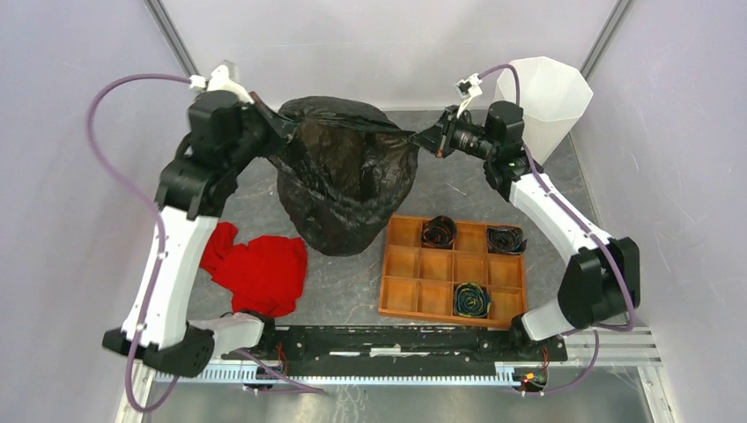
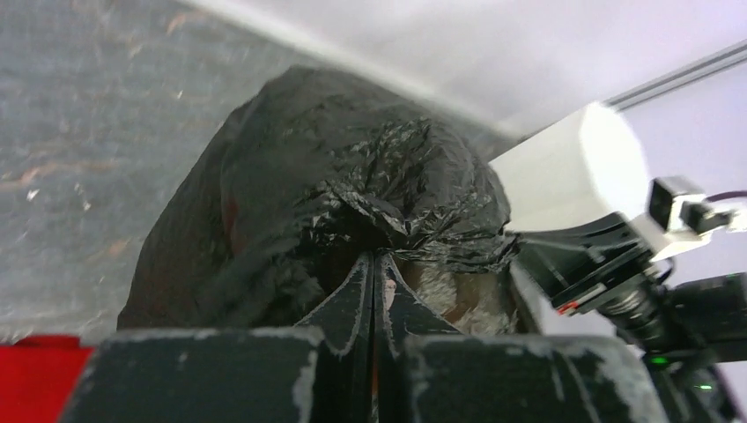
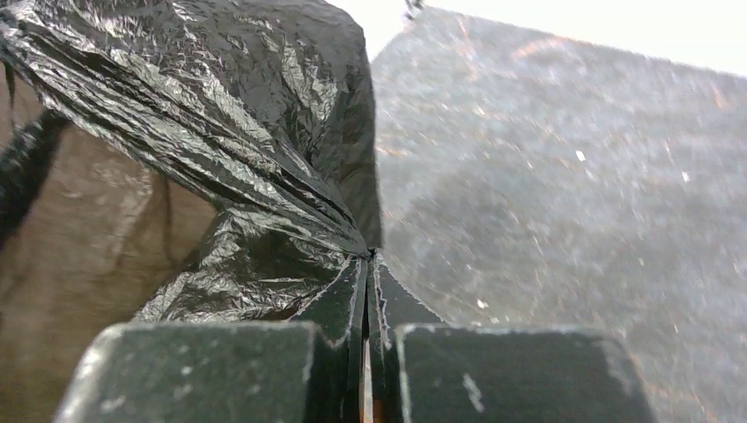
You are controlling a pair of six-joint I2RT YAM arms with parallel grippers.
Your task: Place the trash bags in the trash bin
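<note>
A glossy black trash bag [image 1: 343, 172] hangs stretched open between my two grippers above the middle of the table, its bottom sagging toward the surface. My left gripper [image 1: 284, 122] is shut on the bag's left rim [image 2: 374, 225]. On the opposite side my right gripper [image 1: 421, 137] is shut on the right rim [image 3: 291, 220]. The translucent white trash bin [image 1: 543, 99] stands upright at the back right corner, behind my right arm, and shows as a white shape [image 2: 573, 167] in the left wrist view. Three rolled trash bags [image 1: 438, 231] [image 1: 506, 239] [image 1: 471, 300] lie in the tray's compartments.
An orange-brown compartment tray [image 1: 414, 286] sits front right of the hanging bag. A crumpled red cloth [image 1: 257, 269] lies front left beside my left arm. Purple-grey walls close in the table at back and sides.
</note>
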